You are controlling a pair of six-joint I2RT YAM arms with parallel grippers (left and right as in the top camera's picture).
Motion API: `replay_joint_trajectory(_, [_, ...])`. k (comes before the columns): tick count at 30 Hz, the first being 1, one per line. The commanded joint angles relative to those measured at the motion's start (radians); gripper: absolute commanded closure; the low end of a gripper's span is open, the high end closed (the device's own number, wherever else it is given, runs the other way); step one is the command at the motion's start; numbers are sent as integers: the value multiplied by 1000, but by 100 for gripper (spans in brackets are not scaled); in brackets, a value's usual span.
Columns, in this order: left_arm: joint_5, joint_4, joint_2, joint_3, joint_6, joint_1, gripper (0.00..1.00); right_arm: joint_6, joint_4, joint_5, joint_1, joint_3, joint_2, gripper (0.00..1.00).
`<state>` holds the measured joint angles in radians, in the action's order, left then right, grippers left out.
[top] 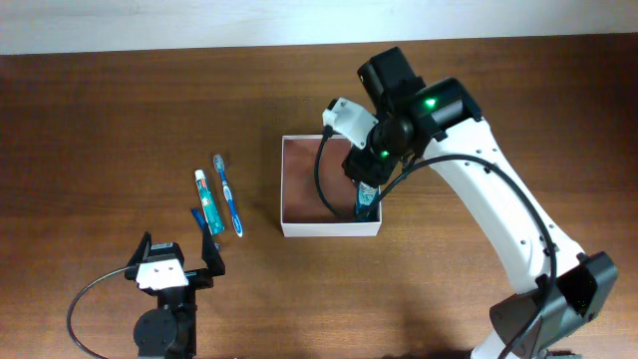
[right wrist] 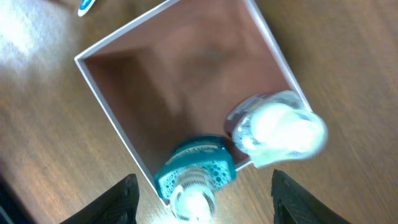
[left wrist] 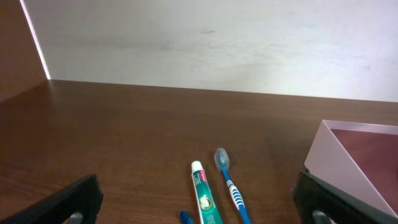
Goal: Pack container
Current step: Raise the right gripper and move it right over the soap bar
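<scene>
White-walled container [top: 329,228] holds teal bottle [right wrist: 196,169], clear bottle [right wrist: 277,129]; right tool [right wrist: 203,190] apparently spread

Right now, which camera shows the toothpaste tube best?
Overhead: the whole toothpaste tube shows, lying beside the blue toothbrush. Left wrist is closer, but the frame's bottom edge cuts the tube off. Right wrist doesn't show it.

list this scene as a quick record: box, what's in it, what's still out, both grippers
container: white-walled box, mid table, top open
inside: teal-capped bottle and clear bottle, upright along one side
still out: toothpaste tube and blue toothbrush, side by side on the table left of the box
left gripper: open, holding nothing, near the toiletries
right gripper: open, above the two bottles
</scene>
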<state>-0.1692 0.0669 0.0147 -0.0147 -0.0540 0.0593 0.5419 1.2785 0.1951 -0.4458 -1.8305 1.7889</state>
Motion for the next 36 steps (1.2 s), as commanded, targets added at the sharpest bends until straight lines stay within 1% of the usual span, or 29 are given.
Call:
replay_joint_trajectory(1, [-11,-2,-9,5,-13,-5,1,-117,29,-114,4,-67,-5,39])
replay_joint_trajectory(5, [-11,-2,-9,5,-13,-5,1,-264,86,-290,18,-129,-9,39])
replay_joint_trajectory(8, [-11,-2,-9,5,-13,-5,1,-375,136,-351,56,-178,-12,39])
replay_joint_trajectory(12, [-11,-2,-9,5,-13,-5,1,-502,193,-358,148,-208,-17,39])
replay_joint_trajectory(20, [-11,-2,-9,5,-13,-5,1,-642,248,-347,403,-199,-17,38])
replay_joint_trajectory(25, [-11,-2,-9,5,-13,-5,1,-655,248,-277,523,-153,-17,37])
replay_joint_trajectory(29, [-11,-2,-9,5,-13,-5,0,-655,230,-278,576,-70,-16,35])
replay_joint_trajectory(36, [-11,-2,-9,5,-13,-5,1,-656,67,-277,624,150,-16,34])
